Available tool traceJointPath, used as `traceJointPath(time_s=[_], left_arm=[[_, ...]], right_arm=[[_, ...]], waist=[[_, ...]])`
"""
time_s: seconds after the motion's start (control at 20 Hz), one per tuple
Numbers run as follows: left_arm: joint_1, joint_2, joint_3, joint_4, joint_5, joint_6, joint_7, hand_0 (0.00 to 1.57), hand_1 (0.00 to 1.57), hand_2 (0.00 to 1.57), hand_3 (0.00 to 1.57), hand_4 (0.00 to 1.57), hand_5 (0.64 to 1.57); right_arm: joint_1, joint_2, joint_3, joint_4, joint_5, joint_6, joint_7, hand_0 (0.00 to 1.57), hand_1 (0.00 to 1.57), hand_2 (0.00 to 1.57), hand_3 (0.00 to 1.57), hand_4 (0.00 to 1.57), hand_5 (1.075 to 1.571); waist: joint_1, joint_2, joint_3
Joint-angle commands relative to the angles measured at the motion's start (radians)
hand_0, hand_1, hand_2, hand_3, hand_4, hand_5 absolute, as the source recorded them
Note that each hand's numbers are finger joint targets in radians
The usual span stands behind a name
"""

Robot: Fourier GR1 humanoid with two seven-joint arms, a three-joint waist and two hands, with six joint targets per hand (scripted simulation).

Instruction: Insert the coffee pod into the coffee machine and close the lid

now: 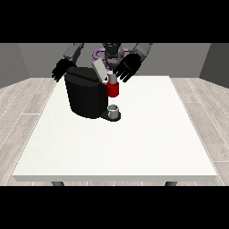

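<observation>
Coffee machine (pixel 85 94) stood on the far left part of the white tabletop (pixel 134 147). It was big, black and looked heavy and hard, so it likely would not slide when touched. Its grey lid (pixel 99 70) stuck up at a tilt on top, not yet closed. The lid looked thin and stiff, and the best place to push it would be its high end. A red thing at the machine (pixel 113 90) sat at the front right side, with a small grey thing (pixel 112 78) just on top of it. I could not tell if that grey thing was the pod. A little grey cup (pixel 114 109) stood below on the machine's base. The robot hand at the view's right (pixel 126 68) hung just beside the lid with its fingers spread out and held nothing. The robot hand at the view's left (pixel 61 69) was behind the machine's far left corner, fingers hanging loose, also holding nothing. No words, names or labels could be read anywhere.
</observation>
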Motion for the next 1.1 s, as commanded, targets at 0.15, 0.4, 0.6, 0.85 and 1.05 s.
traceJointPath(time_s=[0.15, 0.4, 0.6, 0.85, 1.05], left_arm=[[0.01, -0.035, -0.013, -0.009, -0.01, -0.001, -0.001, 1.18, 1.18, 1.25, 1.18, 0.49, 1.571], [-0.003, 0.022, 0.011, 0.022, -0.006, -0.02, -0.04, 1.19, 1.19, 1.27, 1.2, 0.51, 1.571], [0.012, -0.037, -0.005, 0.03, -0.023, 0.005, 0.017, 1.16, 1.16, 1.24, 1.18, 0.49, 1.571], [0.018, -0.013, -0.011, 0.023, -0.035, 0.003, -0.028, 1.24, 1.24, 1.28, 1.2, 0.49, 1.571], [-0.029, -0.021, 0.005, 0.036, -0.027, -0.015, 0.024, 1.22, 1.22, 1.27, 1.17, 0.48, 1.571]], right_arm=[[0.037, 0.026, -0.009, 0.031, -0.002, -0.018, -0.053, 0.0, 0.0, 0.0, 0.0, 0.51, 1.571], [0.005, -0.016, -0.02, -0.035, -0.017, 0.006, 0.0, 0.0, 0.0, 0.0, 0.0, 0.5, 1.571], [0.031, 0.007, -0.003, -0.029, -0.019, 0.003, 0.02, 0.0, 0.0, 0.0, 0.0, 0.46, 1.571], [0.023, -0.025, -0.035, 0.008, -0.039, 0.038, -0.032, 0.0, 0.0, 0.0, 0.0, 0.42, 1.571], [0.017, -0.005, -0.013, 0.006, -0.016, 0.017, -0.037, 0.0, 0.0, 0.0, 0.0, 0.43, 1.571]], waist=[[0.029, -0.014, 0.0001], [-0.001, 0.005, -0.0002], [-0.004, -0.03, -0.0002], [0.021, 0.03, 0.0], [0.0, 0.024, 0.0]])
